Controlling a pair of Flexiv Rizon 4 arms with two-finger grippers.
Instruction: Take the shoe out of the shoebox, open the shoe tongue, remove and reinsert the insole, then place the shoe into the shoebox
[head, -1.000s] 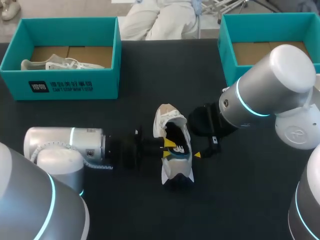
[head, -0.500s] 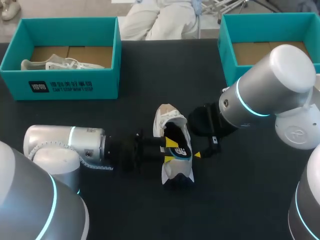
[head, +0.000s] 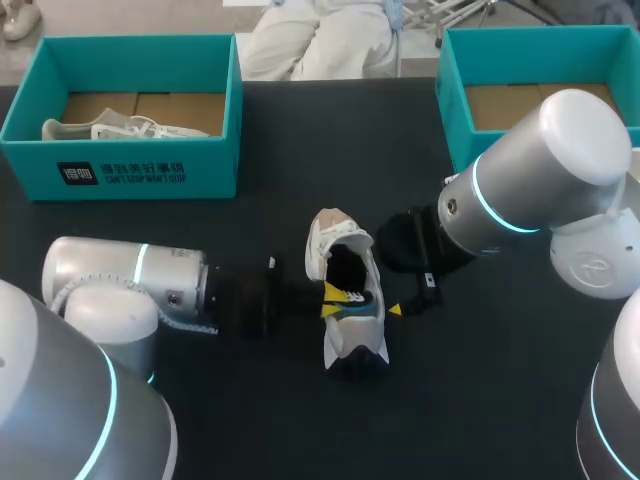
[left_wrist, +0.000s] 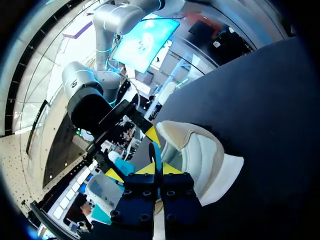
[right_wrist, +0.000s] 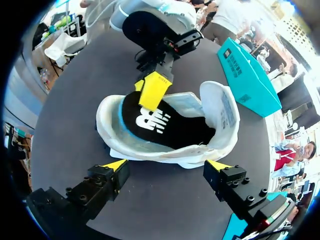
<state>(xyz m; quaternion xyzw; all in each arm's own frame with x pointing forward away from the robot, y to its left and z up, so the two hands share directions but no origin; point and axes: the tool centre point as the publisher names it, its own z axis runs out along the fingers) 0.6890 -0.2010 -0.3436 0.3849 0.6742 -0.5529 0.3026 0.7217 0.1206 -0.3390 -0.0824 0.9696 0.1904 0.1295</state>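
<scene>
A white shoe (head: 347, 340) lies on the dark table between my two grippers, its opening up and the tongue (right_wrist: 220, 112) folded back. The black insole (right_wrist: 165, 125) with a pale blue edge sits tilted inside it. My left gripper (head: 335, 297) comes in from the left; in its wrist view the yellow tips (left_wrist: 152, 168) are pressed together on the insole's thin edge inside the shoe (left_wrist: 210, 160). My right gripper (right_wrist: 167, 165) stands open on the shoe's right side (head: 393, 302), one finger towards each end, not touching.
A teal shoebox (head: 150, 170) at the back left holds another pale shoe (head: 120, 128). A second teal shoebox (head: 455, 110) stands at the back right, showing only its cardboard floor. Bare dark table surrounds the shoe.
My left gripper has closed on the insole's edge and drawn slightly back to the left. The right arm and the shoe have stayed put.
</scene>
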